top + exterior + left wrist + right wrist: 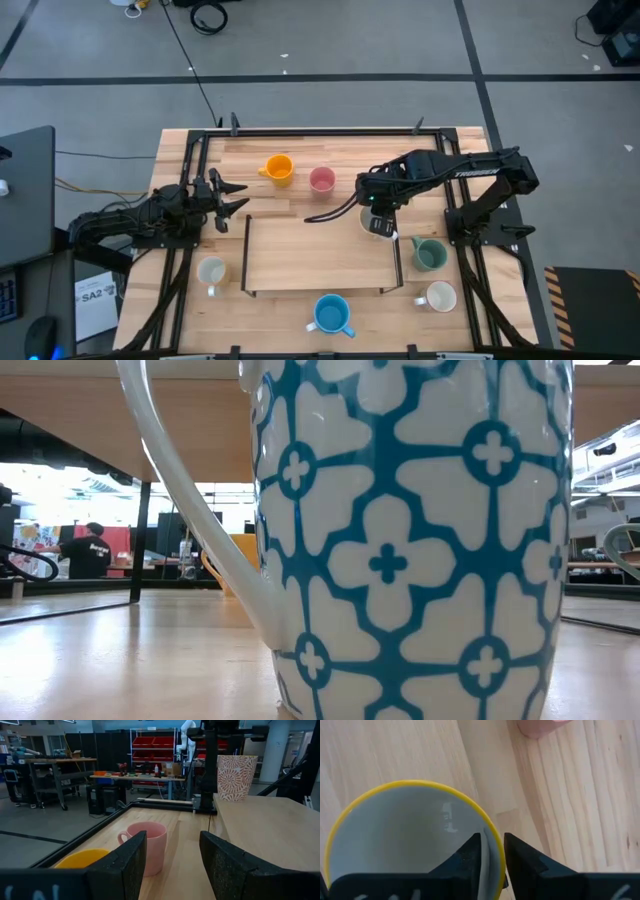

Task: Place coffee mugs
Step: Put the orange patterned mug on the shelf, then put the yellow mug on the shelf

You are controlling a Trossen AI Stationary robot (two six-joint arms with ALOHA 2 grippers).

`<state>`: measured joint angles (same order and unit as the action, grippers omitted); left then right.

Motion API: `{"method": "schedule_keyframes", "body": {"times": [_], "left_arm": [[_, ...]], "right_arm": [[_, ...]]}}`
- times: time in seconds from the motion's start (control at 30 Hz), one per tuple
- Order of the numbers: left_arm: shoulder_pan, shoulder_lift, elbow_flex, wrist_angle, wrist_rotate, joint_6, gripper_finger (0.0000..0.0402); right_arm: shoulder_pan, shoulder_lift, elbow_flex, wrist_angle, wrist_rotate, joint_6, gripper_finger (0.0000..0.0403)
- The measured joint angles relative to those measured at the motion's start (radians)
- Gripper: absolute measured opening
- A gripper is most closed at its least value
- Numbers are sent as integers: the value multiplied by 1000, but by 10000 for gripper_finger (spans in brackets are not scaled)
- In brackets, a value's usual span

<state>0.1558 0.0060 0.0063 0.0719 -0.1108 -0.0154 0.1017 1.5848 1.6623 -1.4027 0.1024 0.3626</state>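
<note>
On the raised wooden board [320, 255], at its far right corner, stands a patterned mug with a yellow rim [415, 785], also in the left wrist view [235, 777]. My right gripper [492, 845] points down over it, open, with one finger inside the mug and one outside, the wall between them. My left gripper [235, 197] waits open and level at the table's left, facing the pink mug [147, 845] and the orange mug [82, 857], which both stand on the table top. My right gripper comes from above with its fingers [522, 857] on either side of the mug's wall [490, 852] at the rim. A gap shows by the outer finger. Whether the inner finger touches the wall, I cannot tell. The mug stands upright on the board.
More mugs stand on the table top around the board: a dark green one [429, 254], a white one [440, 296], a cream one [211, 270] and a blue patterned one [331, 313], which fills the low view [400, 540]. Black frame rails edge the table.
</note>
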Motion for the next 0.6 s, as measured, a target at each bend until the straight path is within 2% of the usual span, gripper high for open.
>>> {"method": "schedule_keyframes", "body": {"times": [0.37,0.6], "left_arm": [[0,0,0,0,0,0,189],[0,0,0,0,0,0,189]], "right_arm": [[0,0,0,3,0,0,165],[0,0,0,3,0,0,191]]}}
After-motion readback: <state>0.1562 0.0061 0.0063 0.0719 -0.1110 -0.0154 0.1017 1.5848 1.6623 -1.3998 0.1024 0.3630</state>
